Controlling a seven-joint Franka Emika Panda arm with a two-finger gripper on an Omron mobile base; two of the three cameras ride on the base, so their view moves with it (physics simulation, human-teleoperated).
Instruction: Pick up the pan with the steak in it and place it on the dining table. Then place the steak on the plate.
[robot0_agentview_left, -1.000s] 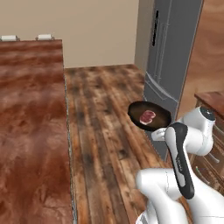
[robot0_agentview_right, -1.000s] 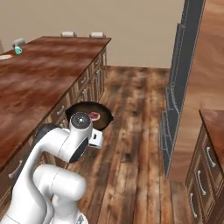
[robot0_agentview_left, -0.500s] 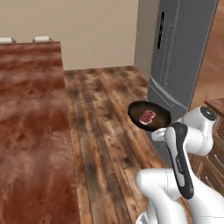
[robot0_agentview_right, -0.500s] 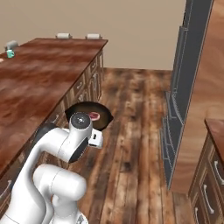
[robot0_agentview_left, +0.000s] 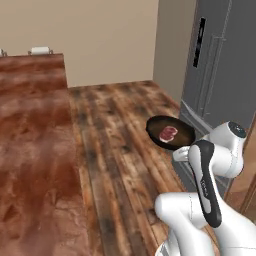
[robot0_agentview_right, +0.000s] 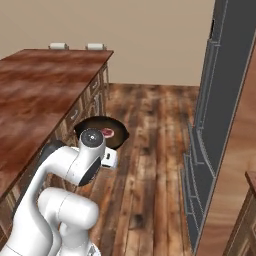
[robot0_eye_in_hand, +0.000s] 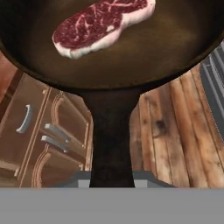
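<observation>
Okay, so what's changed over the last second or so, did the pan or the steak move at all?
The base drove forward, so both base views changed: the dining table and fridge shifted in frame, and the teal cup left view. The pan stayed held by its handle in the gripper, steak still inside, over the floor.

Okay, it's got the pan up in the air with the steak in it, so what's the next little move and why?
Probably keep driving the base forward along the dining table, with the pan held still. The hand is shut on the pan's handle, the steak lies flat inside, and the pan hangs over the wooden floor beside the table's edge, not above it. Keeping it level should stop the steak sliding.
</observation>
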